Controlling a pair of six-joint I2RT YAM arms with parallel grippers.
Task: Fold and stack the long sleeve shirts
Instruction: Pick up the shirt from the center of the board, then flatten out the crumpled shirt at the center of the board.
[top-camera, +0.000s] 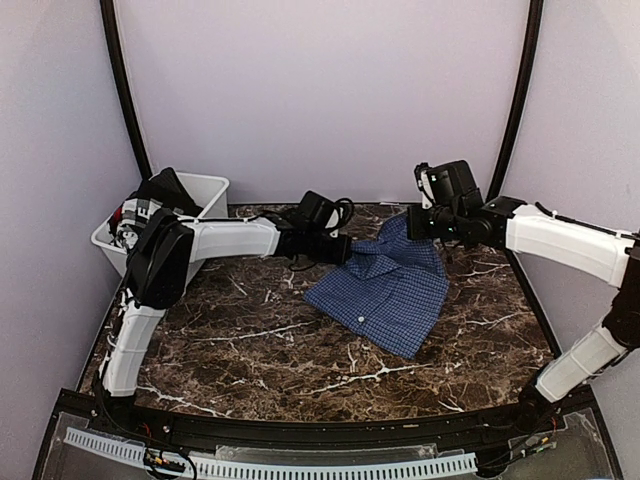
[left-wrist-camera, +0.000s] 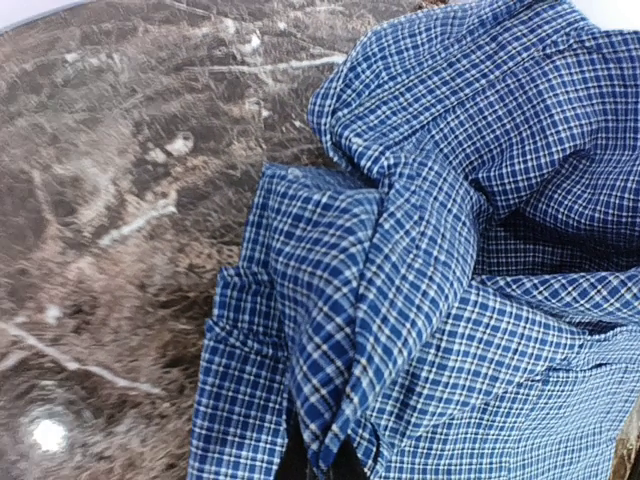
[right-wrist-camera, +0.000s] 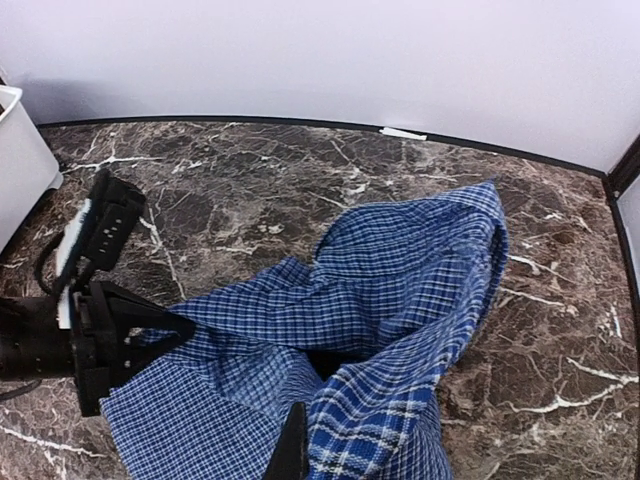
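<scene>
The left pincer (top-camera: 343, 250) and right pincer (top-camera: 414, 224) seem clamped on the blue checked shirt (top-camera: 388, 290).

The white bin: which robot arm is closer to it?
Left. The left arm bends right beside the white bin; the right arm stands across the table, reaching the blue shirt.

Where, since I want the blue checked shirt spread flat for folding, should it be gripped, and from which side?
Probably take the blue checked shirt by its near-left corner, coming in low from the left. That edge lies flat and exposed on the table, while the middle is bunched and the far end is lifted in the shut right tool.
</scene>
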